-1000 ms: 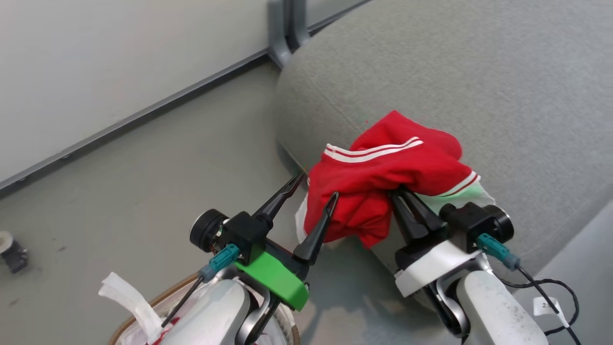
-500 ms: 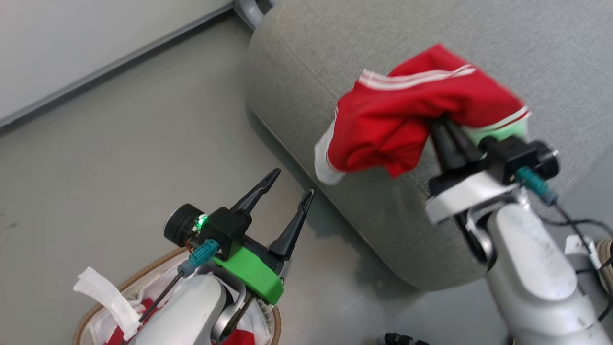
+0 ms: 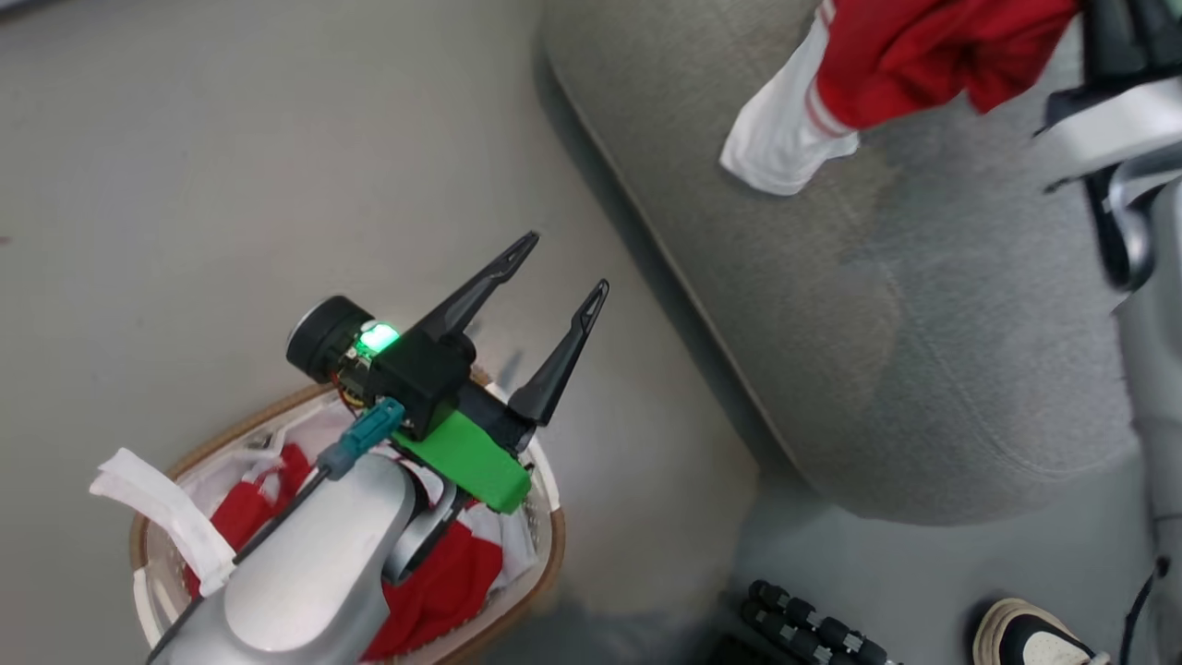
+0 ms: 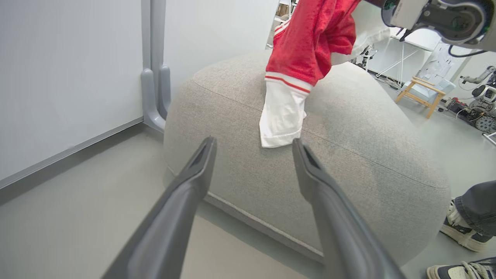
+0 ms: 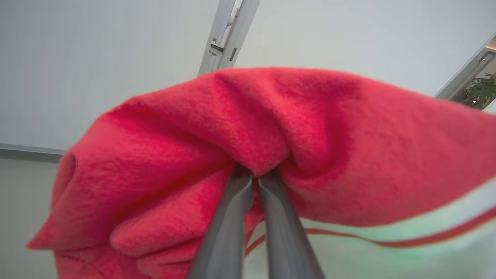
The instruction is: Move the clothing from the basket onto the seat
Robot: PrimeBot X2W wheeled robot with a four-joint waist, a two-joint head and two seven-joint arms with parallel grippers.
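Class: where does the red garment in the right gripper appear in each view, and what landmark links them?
Head view: red garment, top right, over the seat.
Left wrist view: garment top centre, above the seat.
Right wrist view: garment across the middle, pinched by the right gripper.
Landmark: the grey seat, head and left wrist views.

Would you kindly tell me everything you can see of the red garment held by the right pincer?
The garment is soft, fleecy-looking red fabric with a white sleeve joined by thin red and white stripes. It is bunched up over the grey seat, the right pincer shut on a red fold. The sleeve dangles lowest; whether its hem touches the seat cannot be told.
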